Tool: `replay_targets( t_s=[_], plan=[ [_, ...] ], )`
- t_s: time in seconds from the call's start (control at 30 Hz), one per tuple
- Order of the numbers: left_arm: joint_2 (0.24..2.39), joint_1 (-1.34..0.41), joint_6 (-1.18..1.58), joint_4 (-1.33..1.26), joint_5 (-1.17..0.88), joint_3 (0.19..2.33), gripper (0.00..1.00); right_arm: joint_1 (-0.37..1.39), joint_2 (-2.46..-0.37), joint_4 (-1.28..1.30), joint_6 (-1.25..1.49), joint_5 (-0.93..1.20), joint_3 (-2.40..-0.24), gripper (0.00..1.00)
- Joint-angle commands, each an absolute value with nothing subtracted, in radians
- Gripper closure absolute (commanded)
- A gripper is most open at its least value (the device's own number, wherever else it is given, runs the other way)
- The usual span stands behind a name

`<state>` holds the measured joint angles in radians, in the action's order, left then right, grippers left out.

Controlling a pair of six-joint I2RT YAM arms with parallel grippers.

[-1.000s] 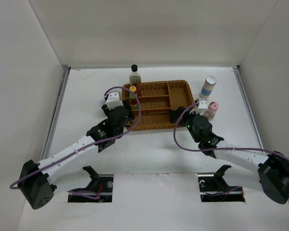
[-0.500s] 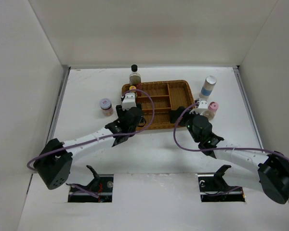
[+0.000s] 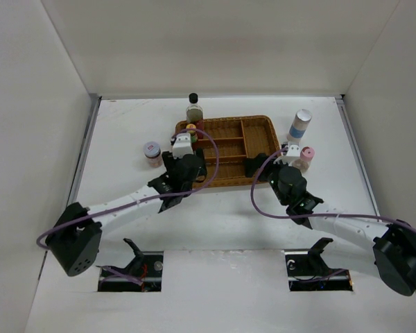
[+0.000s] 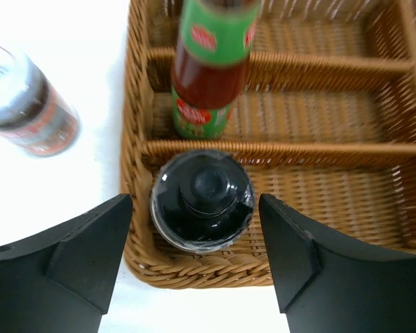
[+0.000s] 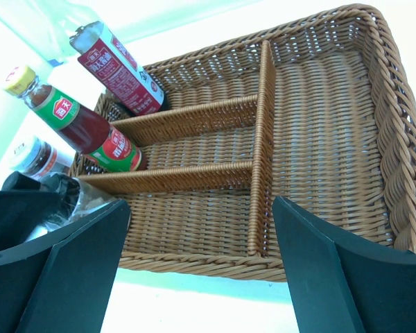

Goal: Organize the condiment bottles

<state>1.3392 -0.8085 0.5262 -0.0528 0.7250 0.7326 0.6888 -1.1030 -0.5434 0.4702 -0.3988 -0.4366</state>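
Note:
The dark squat bottle [image 4: 202, 200] stands in the near left compartment of the wicker tray [image 4: 333, 66]. My left gripper [image 4: 194, 277] is open just above and in front of it, a finger on each side, not touching; in the top view the left gripper [image 3: 187, 165] hangs over the tray's near left corner. The red yellow-capped sauce bottle [image 4: 211, 69] stands in the middle left compartment. The tall black-capped bottle [image 3: 194, 109] stands at the tray's far left corner. The lavender-lidded jar [image 3: 152, 152] is on the table to the left. My right gripper [image 5: 201, 277] is open and empty at the tray's near edge.
The pink-lidded jar [image 3: 306, 158] and the white blue-banded cylinder [image 3: 299, 125] stand on the table right of the tray [image 3: 260, 132]. The tray's big right compartment [image 5: 326, 139] holds nothing. White walls enclose the table on three sides.
My left gripper swung right from over the lavender-lidded jar to the tray's near left corner, uncovering the jar, then drew back slightly. The right arm has not moved.

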Motion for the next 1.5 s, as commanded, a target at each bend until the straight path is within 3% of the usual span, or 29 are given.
replay_targets(
  t_s=[0.0,0.27,0.57,0.97,1.47],
  plan=[
    [1.195,-0.786,0.511,-0.092,0.736,0.738,0.26,0.694,-1.086,-0.586,0.465,-0.393,-0.457,0.09],
    [1.043,-0.601,0.512,-0.049,0.732,0.710,0.25,0.694,-1.080,-0.589,0.466,-0.393,-0.456,0.08],
    [1.299,-0.375,0.558,-0.017,0.612,0.825,0.26,0.694,-1.109,-0.584,0.465,-0.394,-0.466,0.08],
    [1.463,-0.282,0.568,-0.038,0.583,0.876,0.27,0.696,-1.117,-0.584,0.463,-0.390,-0.471,0.02],
    [1.559,-0.298,0.566,-0.080,0.549,0.907,0.29,0.696,-1.108,-0.591,0.463,-0.388,-0.466,0.01]
  ],
)
